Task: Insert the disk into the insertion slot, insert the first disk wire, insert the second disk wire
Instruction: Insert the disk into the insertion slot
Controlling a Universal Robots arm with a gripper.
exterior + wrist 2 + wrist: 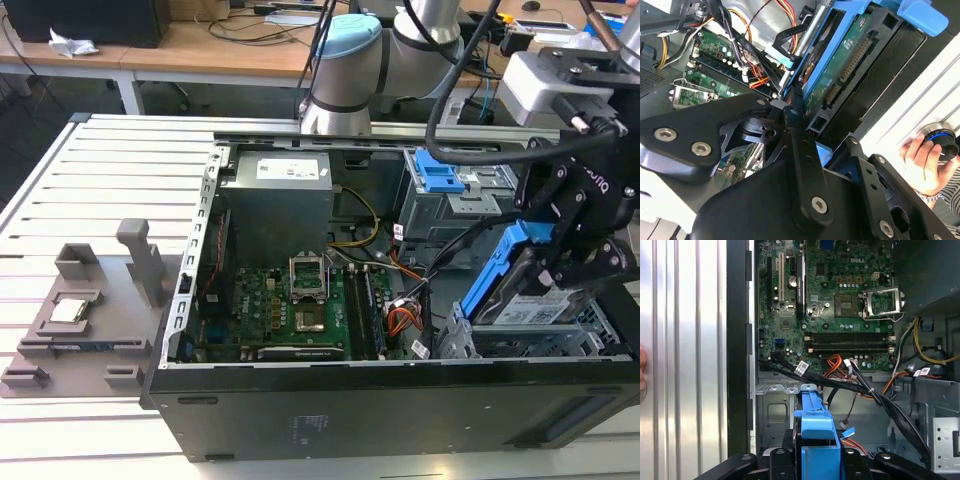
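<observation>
My gripper (pixel 548 262) is shut on the disk (pixel 512 298), a silver drive with a white label in a bright blue carrier. The disk is tilted, its far end raised, and its low end rests in the insertion slot (pixel 470 342), the low grey perforated cage at the case's front corner on the exterior view's right. The second wrist view shows the disk's green circuit board and connectors (pixel 842 62) beyond a black finger (pixel 799 145). In the first wrist view the blue carrier (pixel 815 427) sits between my fingers. Loose black and orange cables (pixel 850 382) cross above the cage; which ones are the disk wires I cannot tell.
The open computer case (pixel 330 400) lies on a slatted metal table (pixel 100 200). A taller grey bay with a blue latch (pixel 437 180) stands behind the cage. The motherboard (pixel 290 310) and power supply (pixel 278 195) fill the case's other side. A person's hand (pixel 922 167) grips a knob nearby.
</observation>
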